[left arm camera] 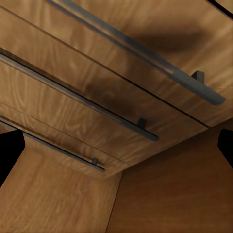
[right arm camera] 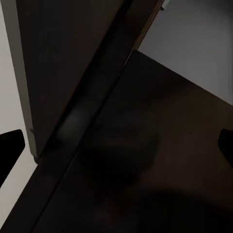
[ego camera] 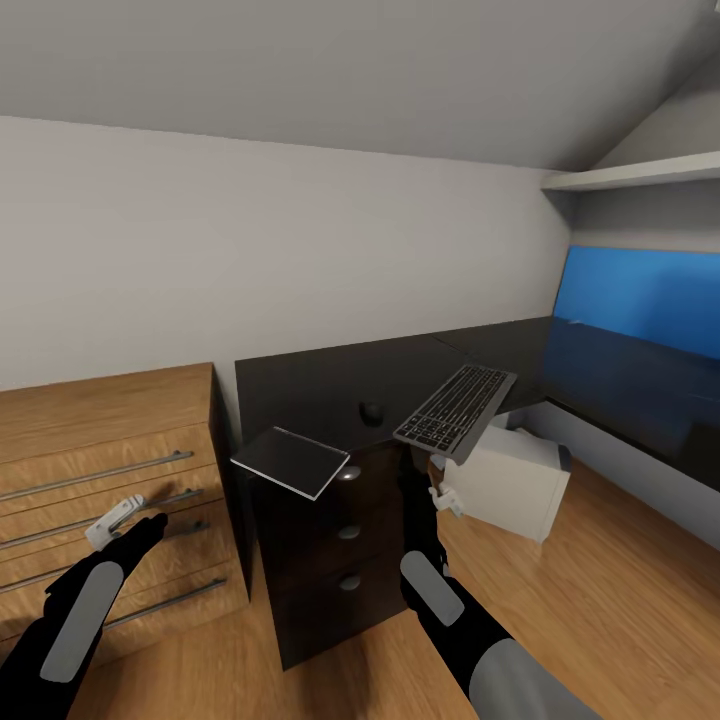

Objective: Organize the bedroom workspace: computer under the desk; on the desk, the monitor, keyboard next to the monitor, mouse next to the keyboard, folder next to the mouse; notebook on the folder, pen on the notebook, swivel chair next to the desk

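Our right end effector [ego camera: 440, 470] is open and empty just below the keyboard [ego camera: 456, 408], tilted above the bench [ego camera: 330, 385] edge, near the mouse [ego camera: 372, 412] and notebook [ego camera: 291, 461]. Our left end effector [ego camera: 125, 518] hangs open before the drawer chest [ego camera: 110, 440].

A pale grey wall [ego camera: 250, 240] runs under a sloped grey ceiling [ego camera: 380, 70], with a white shelf [ego camera: 640, 172] high at the right edge. On the oak plank floor [ego camera: 600, 600] a light-wood drawer chest [ego camera: 110, 440] with long metal bar handles stands against the wall, just beside a black drawer cabinet [ego camera: 330, 560] with round knobs. The light seems even and soft, though its source cannot be made out.
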Controlling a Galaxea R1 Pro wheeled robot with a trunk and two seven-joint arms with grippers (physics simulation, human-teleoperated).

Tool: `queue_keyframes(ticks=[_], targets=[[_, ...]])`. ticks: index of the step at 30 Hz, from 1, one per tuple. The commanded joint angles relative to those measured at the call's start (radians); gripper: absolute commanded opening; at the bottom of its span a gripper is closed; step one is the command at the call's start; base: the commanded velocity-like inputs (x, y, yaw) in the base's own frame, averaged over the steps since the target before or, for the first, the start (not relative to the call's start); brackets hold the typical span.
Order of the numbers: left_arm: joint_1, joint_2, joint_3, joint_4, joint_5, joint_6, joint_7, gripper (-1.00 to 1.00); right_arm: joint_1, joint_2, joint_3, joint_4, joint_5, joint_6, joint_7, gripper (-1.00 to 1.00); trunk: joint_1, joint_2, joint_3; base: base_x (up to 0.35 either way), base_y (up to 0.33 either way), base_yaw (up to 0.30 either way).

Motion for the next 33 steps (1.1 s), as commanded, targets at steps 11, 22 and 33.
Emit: queue_keyframes(ticks=[11,22,33], targets=[[0.000,-0.001,0.000,-0.002,0.006,0.003,0.006,1.00,-0.001,0.000,0.003,0.002,-0.011,-0.005,0.006,1.00,0.000,0.000,-0.001,-0.038,0.025,0.000],[0.000,-0.001,-0.001,-0.002,0.005,0.003,0.006,1.00,-0.001,0.000,0.003,0.002,-0.010,-0.005,0.006,1.00,-0.023,0.042,0.018,-0.007,0.005,0.000],[0.000,-0.001,-0.001,-0.002,0.005,0.003,0.006,1.00,-0.001,0.000,0.003,0.000,-0.009,-0.005,0.006,1.00,-0.042,0.077,0.033,0.000,0.000,0.000]])
